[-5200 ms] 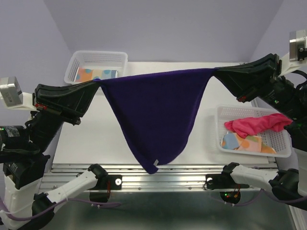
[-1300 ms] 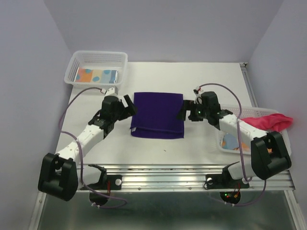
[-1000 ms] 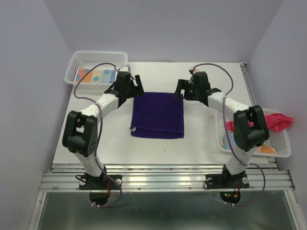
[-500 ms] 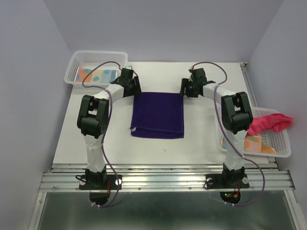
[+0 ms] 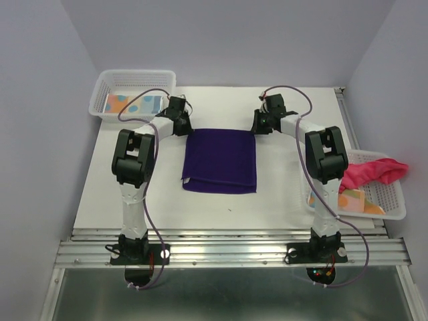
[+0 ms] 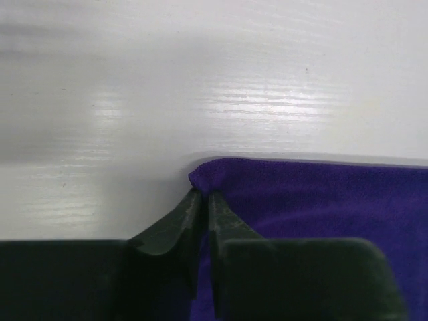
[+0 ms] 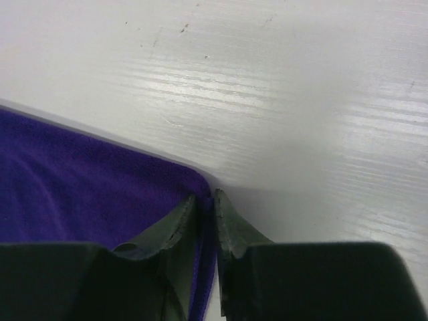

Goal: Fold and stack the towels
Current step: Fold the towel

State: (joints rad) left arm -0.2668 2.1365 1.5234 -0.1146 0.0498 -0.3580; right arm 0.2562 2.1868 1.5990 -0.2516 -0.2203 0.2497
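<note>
Top external view: a white worktop [image 5: 134,194] with two white mesh baskets and four towels in all. One purple towel [image 5: 221,160] lies flat near the middle, folded into a neat rectangle with a layered edge on its near side. Both arms reach over to its far edge. The left end effector [image 5: 182,128] sits at the far left corner and the right end effector [image 5: 258,127] at the far right corner. The far-left basket [image 5: 100,87] holds one flat patterned towel [image 5: 130,103], apparently already folded. The right-hand basket [image 5: 394,200] holds one pink-red towel [image 5: 371,170] spilling over its rim, and a second patterned towel [image 5: 351,198] lying loose beneath it.

Left wrist view: the left end effector [image 6: 202,195] is nearly closed, its two fingers pinching the rounded corner of the purple towel [image 6: 321,194] against the worktop [image 6: 200,80].

Right wrist view: the right end effector [image 7: 204,197] is likewise nearly closed, with the corner of the purple towel [image 7: 87,167] nipped between its fingers.

Progress, as a judgement: about a quarter done. One towel looks finished, the purple one is partway through folding, and two wait untouched. No stack of more than one towel exists yet.
</note>
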